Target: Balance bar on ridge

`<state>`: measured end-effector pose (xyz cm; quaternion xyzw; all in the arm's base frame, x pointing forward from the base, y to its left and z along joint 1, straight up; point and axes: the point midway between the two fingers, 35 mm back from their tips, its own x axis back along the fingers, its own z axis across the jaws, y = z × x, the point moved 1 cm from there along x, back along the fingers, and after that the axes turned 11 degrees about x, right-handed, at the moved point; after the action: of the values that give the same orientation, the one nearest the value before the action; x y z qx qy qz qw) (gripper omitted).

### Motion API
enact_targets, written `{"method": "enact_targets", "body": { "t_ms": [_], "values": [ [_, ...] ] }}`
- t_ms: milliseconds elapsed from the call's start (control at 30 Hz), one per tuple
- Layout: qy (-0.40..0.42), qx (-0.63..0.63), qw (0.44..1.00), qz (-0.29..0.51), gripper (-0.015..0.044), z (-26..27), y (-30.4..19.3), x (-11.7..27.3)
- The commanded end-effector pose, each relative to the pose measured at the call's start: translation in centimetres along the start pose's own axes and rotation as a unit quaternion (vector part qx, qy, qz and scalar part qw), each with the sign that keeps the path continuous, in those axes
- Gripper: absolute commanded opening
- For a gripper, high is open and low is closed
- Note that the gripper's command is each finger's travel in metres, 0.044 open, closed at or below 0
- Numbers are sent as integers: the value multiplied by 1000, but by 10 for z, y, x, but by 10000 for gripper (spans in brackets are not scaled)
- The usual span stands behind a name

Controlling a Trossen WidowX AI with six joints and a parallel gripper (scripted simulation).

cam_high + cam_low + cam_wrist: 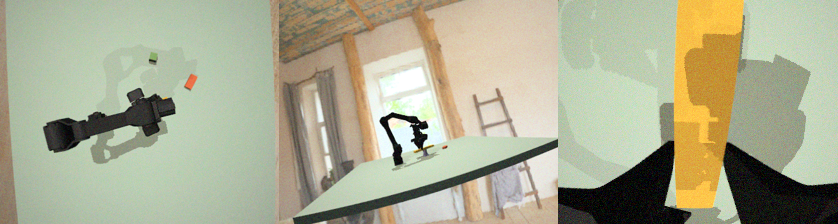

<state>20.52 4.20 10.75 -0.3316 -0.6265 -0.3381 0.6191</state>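
The yellow bar (430, 146) (708, 90) lies across the top of the purple ridge (425, 153), clear of the table. In the exterior view, itself tilted, its left end looks lower than its right. Only a bit of the bar (164, 98) shows in the top view. My gripper (421, 148) (700, 150) points down with one finger on each side of the bar, close to its sides, near its lower end in the wrist view. The fingers stand slightly loosened; any gap is too small to see. The arm hides the ridge in the top view.
An orange block (190, 82) (445, 146) lies beyond the gripper, up and to the right in the top view. A green block (153, 57) lies above the gripper in that view. Both are on the pale green table (204, 173) (404, 182).
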Motion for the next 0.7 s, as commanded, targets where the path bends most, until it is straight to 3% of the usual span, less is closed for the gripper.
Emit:
{"method": "enact_targets", "body": {
  "t_ms": [0, 400, 667],
  "values": [
    [0, 0, 1000, 0, 173, 0, 0, 0],
    [0, 0, 1000, 0, 185, 0, 0, 0],
    [0, 0, 1000, 0, 395, 0, 0, 0]
  ]
}}
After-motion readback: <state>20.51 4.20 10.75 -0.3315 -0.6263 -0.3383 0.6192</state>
